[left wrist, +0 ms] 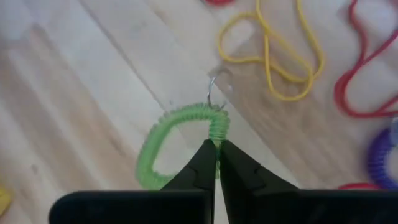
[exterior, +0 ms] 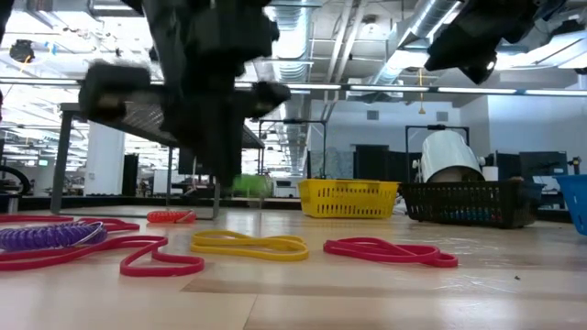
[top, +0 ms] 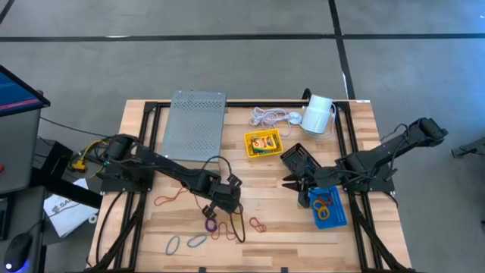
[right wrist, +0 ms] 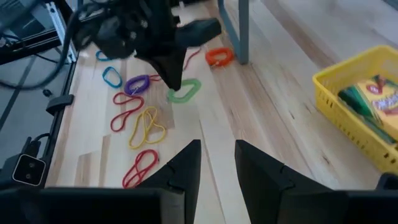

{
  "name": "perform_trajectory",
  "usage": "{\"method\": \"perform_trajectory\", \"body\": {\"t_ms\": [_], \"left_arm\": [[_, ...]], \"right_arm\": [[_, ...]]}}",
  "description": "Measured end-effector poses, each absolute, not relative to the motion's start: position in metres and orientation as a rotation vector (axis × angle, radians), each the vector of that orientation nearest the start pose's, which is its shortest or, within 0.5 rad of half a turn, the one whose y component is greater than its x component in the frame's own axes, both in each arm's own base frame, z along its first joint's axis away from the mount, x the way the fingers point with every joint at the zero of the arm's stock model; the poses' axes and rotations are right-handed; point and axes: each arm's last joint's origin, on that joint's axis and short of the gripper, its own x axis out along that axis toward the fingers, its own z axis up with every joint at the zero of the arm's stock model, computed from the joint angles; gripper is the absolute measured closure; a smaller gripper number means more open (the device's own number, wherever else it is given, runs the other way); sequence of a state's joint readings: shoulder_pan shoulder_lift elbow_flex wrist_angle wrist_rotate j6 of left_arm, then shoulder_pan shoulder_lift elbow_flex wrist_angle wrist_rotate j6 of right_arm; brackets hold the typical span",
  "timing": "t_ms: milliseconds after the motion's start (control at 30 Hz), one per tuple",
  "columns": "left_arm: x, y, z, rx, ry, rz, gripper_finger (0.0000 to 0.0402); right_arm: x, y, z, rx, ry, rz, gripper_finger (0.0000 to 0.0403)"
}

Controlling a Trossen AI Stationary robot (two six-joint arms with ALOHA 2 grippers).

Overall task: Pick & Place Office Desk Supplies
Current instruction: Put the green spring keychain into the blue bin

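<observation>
— Now, plenty of bare wood around the left gripper (top: 224, 199), well in from the table's (top: 364, 136) front edge; red band (left wrist: 367, 68), yellow band (left wrist: 280, 56) and purple coil (left wrist: 382, 158) lying close by.

— Reaching low from the left side, fingers pressed together on the green coil band (left wrist: 180, 140), pinching its loop right at the tips.

— And the right gripper (right wrist: 216, 163)?

— Hovering mid-table beside the blue tray (top: 329, 208), fingers slightly apart, gripping nothing; yellow tray (top: 263, 144) with crayon box (right wrist: 373, 99) further back.
</observation>
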State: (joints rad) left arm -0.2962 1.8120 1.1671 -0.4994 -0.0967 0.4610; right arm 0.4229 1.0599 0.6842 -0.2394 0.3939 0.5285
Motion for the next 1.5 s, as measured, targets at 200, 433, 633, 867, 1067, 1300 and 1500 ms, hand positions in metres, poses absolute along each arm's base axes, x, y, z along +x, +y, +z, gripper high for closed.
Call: {"method": "perform_trajectory", "body": {"t_ms": [200,433,633,867,1067,1300,1500], "left_arm": [[0.336,-0.1,0.227,0.447,0.808,-0.353,0.04],[0.323,-0.083,0.277,0.098,0.185,-0.378,0.04],[0.303,-0.064,0.279,-0.036,-0.136,-0.382,0.0401],[0.303,-0.056,0.272,-0.038,-0.146,-0.358,0.04],[0.303,-0.055,0.272,-0.024,-0.149,-0.354,0.04],[0.303,-0.053,0.272,-0.01,-0.15,-0.354,0.0399],[0.303,-0.054,0.272,-0.019,-0.143,-0.373,0.0399]], "right_arm": [[0.208,0.082,0.253,0.144,0.476,-0.032,0.0306],[0.215,0.085,0.27,-0.135,0.318,0.078,0.0291],[0.225,0.076,0.291,-0.151,0.217,0.043,0.0248],[0.23,0.071,0.316,-0.107,0.057,0.094,0.0222],[0.237,0.069,0.312,-0.064,0.059,0.077,0.0235],[0.267,0.071,0.289,-0.073,0.086,0.055,0.0254],[0.285,0.073,0.295,-0.081,0.079,0.042,0.0257]]}}
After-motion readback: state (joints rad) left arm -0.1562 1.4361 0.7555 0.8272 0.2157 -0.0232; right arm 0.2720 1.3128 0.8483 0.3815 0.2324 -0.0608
